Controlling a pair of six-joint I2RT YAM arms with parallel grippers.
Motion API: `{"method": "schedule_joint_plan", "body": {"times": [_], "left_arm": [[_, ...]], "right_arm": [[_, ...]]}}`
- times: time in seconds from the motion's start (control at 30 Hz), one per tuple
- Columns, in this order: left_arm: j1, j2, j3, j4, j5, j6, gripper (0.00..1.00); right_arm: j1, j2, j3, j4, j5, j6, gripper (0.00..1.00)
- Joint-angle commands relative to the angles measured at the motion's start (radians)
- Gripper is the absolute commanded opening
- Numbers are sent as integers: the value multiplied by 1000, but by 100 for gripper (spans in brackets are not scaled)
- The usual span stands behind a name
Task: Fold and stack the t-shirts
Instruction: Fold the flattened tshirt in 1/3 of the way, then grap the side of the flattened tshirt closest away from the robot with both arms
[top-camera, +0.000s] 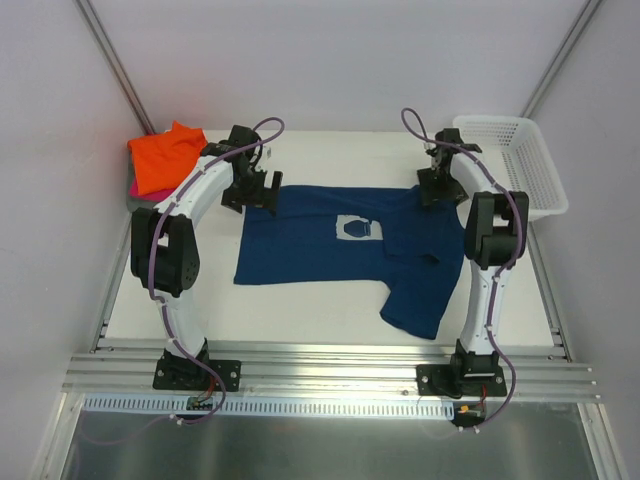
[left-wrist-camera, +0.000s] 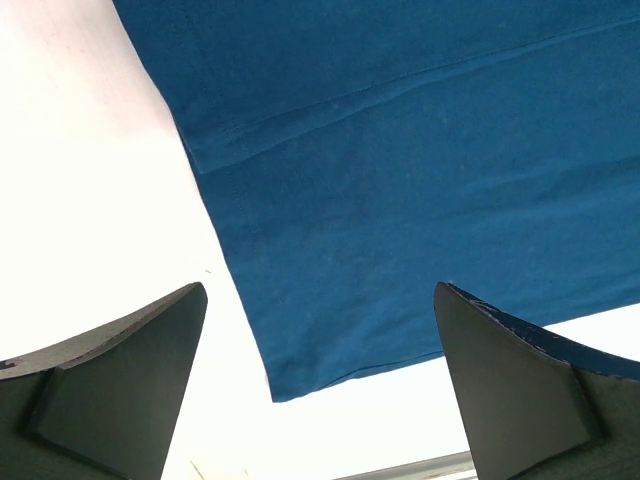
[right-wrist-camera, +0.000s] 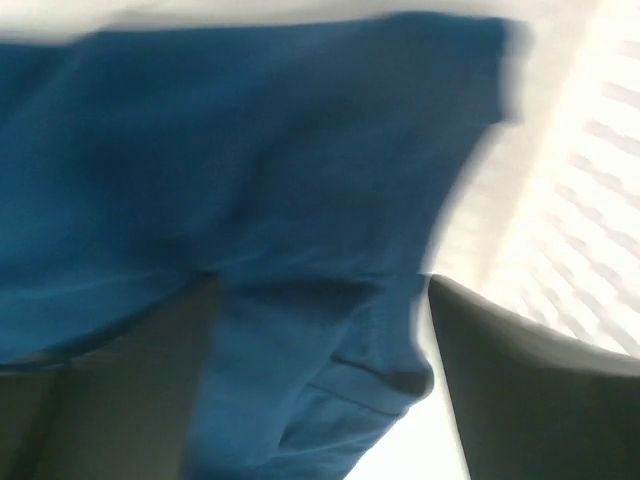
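T-shirt (top-camera: 310, 255), navy, flat at centre of table (top-camera: 300, 305); folding barely begun. Left gripper (top-camera: 258, 192) spread wide over far hem corner; right gripper (top-camera: 436, 188) parted, pinching nothing, over far shoulder. Next, likely: both pinch near edge, fold it away.

Navy t-shirt (top-camera: 310, 255) soft matt cloth, orange t-shirt (top-camera: 165, 155) matt cloth; basket (top-camera: 535, 165) white lattice plastic; table (top-camera: 200, 295) smooth white
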Motion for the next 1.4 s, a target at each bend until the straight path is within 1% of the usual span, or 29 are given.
{"method": "schedule_joint_plan", "body": {"times": [0.0,0.03,0.07,0.17,0.2,0.23,0.27,0.3,0.33,0.37,0.4,0.47,0.5,0.53,0.57,0.6,0.7,0.77,0.83,0.97,1.03,1.2,1.23,1.37], "left_arm": [[-11,-22,18,-14,2,20,99],[-11,-27,16,-17,4,19,99],[-11,-28,16,-26,30,26,99],[-5,-50,-20,-39,112,25,99],[-5,-79,-69,-37,142,23,99],[-3,-96,-100,-39,148,19,99],[3,-131,-167,-37,160,5,99],[6,-148,-201,-34,181,2,99],[9,-168,-237,-29,186,3,99],[11,-206,-307,-23,189,3,99],[14,-223,-342,-13,198,3,99],[24,-260,-424,0,200,0,99],[29,-268,-442,7,193,-4,99],[34,-274,-458,20,182,-12,99],[38,-274,-475,23,179,-15,99],[44,-274,-481,32,165,-20,99],[60,-249,-492,41,151,-23,99],[67,-226,-486,43,151,-30,99],[78,-213,-481,43,145,-32,99],[100,-168,-461,43,111,-46,98],[116,-147,-446,41,105,-49,97],[141,-96,-404,41,85,-47,97],[144,-87,-400,41,84,-49,97],[163,-65,-381,41,84,-52,97]], "right_arm": [[0,-105,-13,-28,-23,-13,99],[3,-131,-25,-37,-45,8,97],[13,-198,-74,-51,-62,55,97],[51,-310,-175,-80,-105,116,97],[63,-385,-248,-88,-130,149,97],[72,-422,-289,-95,-140,168,97],[91,-457,-328,-108,-143,185,97],[100,-534,-417,-111,-154,221,97],[109,-566,-456,-117,-164,237,98],[114,-602,-503,-132,-175,249,99],[115,-661,-584,-140,-216,266,99],[117,-714,-672,-167,-267,268,94],[119,-735,-709,-178,-322,269,92],[117,-782,-793,-190,-351,272,87],[117,-798,-827,-198,-374,275,84],[117,-841,-899,-203,-396,289,83],[114,-875,-981,-203,-456,308,81],[112,-907,-1039,-207,-454,327,80],[114,-913,-1054,-214,-485,331,76],[117,-899,-1031,-255,-523,355,73],[119,-903,-1031,-279,-513,349,71],[119,-924,-1061,-279,-530,358,70],[120,-927,-1062,-289,-524,360,69],[120,-935,-1041,-324,-499,363,70]]}}
